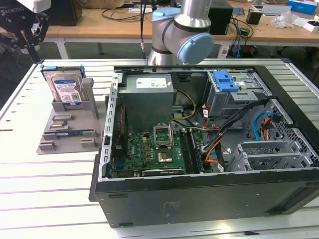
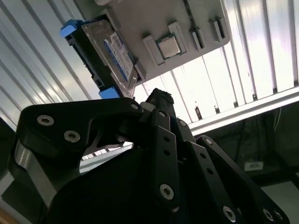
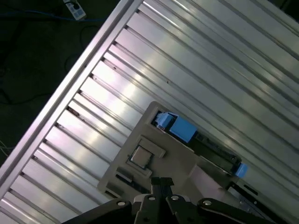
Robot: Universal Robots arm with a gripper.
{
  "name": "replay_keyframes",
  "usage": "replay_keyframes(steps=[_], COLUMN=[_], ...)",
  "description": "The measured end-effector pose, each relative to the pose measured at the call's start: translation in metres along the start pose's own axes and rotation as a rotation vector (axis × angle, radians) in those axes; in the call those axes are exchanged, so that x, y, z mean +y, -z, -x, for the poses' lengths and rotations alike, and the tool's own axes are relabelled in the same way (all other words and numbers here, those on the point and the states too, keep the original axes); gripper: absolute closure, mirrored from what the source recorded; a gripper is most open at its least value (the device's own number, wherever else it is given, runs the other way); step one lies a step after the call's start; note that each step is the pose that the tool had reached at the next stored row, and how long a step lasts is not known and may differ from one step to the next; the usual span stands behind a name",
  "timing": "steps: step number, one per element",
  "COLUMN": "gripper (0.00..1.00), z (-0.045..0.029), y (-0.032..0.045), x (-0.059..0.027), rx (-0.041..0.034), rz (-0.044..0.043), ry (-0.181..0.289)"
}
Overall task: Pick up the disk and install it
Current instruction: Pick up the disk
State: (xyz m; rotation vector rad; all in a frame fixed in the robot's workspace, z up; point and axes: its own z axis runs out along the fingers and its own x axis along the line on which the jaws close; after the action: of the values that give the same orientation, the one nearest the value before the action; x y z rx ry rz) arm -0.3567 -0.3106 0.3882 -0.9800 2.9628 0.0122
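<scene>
At exterior view's left, on slatted aluminium table [image 1: 40, 189]: flat silver hard disk [image 1: 66, 89] w/ white-and-blue label, framed in blue plastic carrier, parked upright on edge in slot of grey plastic fixture [image 1: 70, 132], just beside open black computer case [image 1: 199, 199]. Prob. stood that way to leave both flat faces free for a pinch from above. Black pincer [image 1: 29, 46] up high, apart from disk, toward exterior view's left of fixture. In both wrist views, fingertips together, nothing btwn them. Second wrist view adds label face of disk plus small square silver chip [image 2: 168, 46] seated in fixture recess. First wrist view gives disk edge-on, blue carrier ends standing out.
</scene>
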Motion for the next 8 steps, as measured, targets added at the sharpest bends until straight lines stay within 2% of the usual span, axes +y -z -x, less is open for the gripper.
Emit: replay_keyframes(steps=[8], gripper=[0.89], z=[0.0000], y=[0.0000], x=[0.0000], rx=[0.0001], rz=[0.0027], ry=[0.121])
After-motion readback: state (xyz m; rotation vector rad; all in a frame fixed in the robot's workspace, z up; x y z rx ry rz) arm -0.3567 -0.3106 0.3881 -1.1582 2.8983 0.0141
